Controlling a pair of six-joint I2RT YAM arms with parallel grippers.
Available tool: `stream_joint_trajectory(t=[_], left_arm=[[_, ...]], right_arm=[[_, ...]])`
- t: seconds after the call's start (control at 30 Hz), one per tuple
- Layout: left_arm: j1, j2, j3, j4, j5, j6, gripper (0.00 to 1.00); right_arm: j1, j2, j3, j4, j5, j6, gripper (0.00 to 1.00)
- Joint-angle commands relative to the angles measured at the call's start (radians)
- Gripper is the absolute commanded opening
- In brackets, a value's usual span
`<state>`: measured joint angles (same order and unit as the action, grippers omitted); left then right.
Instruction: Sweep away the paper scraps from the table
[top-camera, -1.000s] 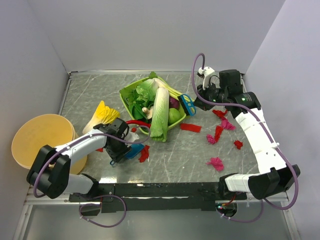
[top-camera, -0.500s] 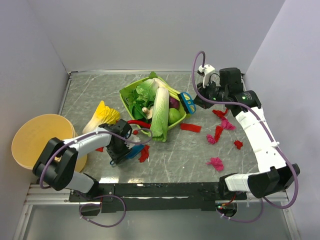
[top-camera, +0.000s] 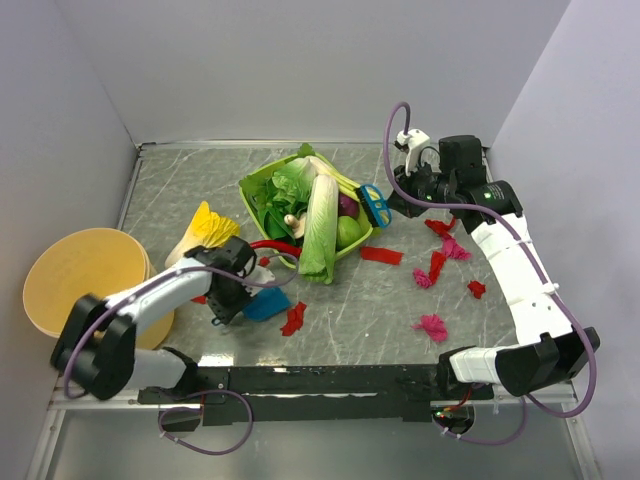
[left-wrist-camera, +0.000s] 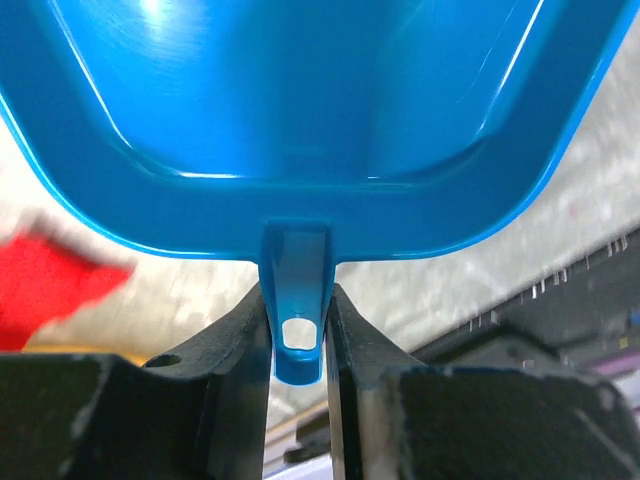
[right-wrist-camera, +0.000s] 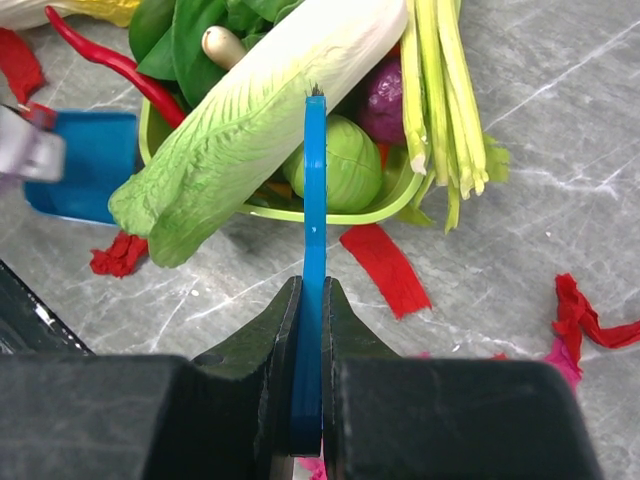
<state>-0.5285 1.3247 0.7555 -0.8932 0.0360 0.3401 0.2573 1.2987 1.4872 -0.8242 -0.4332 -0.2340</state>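
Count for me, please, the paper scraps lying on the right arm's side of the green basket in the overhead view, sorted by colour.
Red paper scraps: 4
Magenta-pink paper scraps: 3
Total: 7

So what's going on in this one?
Two arms are set up to sweep. The left tool is shut on the handle of the blue dustpan, held low next to a red scrap. The right tool clamps a flat blue sweeper beside the green vegetable basket. The paper scraps lie loose on the table, mostly on the right; none is visible in the pan.
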Motion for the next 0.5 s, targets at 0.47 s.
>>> stream_joint_trajectory(t=[0.47], left_arm=[[0.162,-0.556,0.266,-0.086,0.120,-0.071,0.01]], right_arm=[[0.078,0.258,0.320,0.043,-0.168,0.113,0.00]])
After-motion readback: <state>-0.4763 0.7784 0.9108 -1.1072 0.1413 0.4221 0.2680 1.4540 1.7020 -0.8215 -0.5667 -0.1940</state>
